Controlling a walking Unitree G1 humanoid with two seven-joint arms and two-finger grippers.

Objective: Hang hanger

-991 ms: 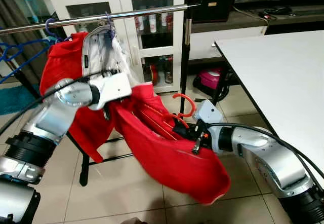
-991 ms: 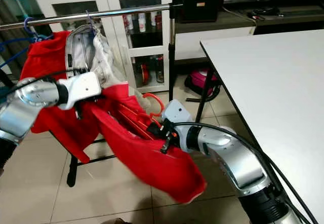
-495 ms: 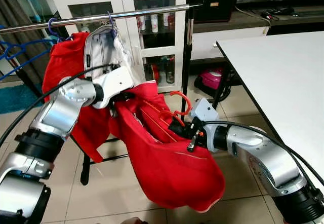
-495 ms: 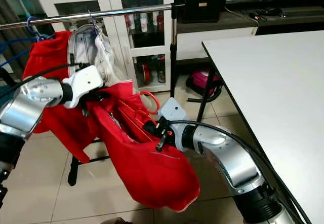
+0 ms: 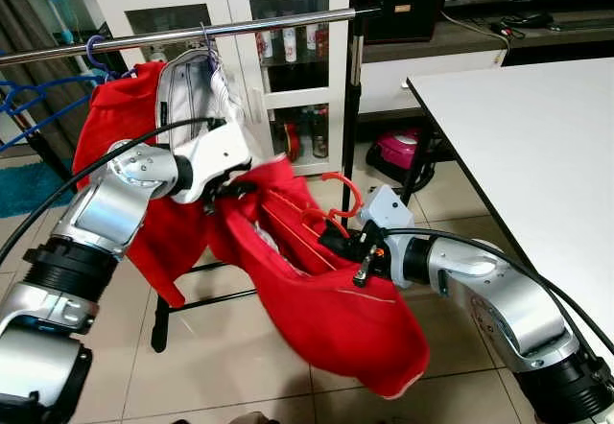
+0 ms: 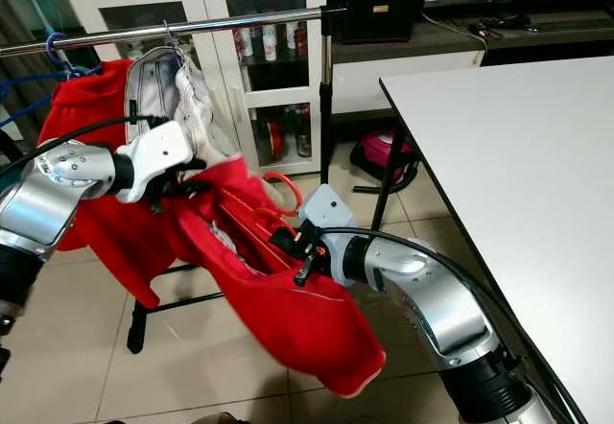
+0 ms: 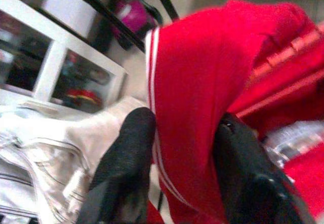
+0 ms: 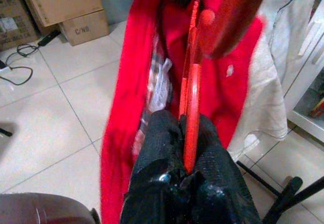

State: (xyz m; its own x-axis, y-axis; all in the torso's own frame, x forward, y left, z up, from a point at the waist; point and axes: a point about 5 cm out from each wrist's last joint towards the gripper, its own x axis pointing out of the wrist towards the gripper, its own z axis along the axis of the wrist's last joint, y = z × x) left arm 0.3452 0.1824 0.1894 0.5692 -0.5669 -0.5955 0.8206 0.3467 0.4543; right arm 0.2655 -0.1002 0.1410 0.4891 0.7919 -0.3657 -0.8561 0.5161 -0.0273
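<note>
Home living room — tiled floor (image 5: 240, 347), white glass-door cabinet (image 5: 278, 21) with bottles, clothes rail (image 5: 192, 33) hung with garments, white desk (image 5: 537, 146), cardboard boxes (image 8: 61, 6).

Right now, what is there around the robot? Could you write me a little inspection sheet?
Surface: white table on the robot's right, nothing seen on it.
Job's things: red hanger inside a red garment; metal rail above.
Clutter: white garment and another red garment hanging on the rail; blue hangers at the rail's left end.
Grippers: left gripper open around the red garment's edge; right gripper shut on the hanger.
Cables: black cables along both arms.
Surroundings: tiled floor, white glass-door cabinet, pink object on the floor.
</note>
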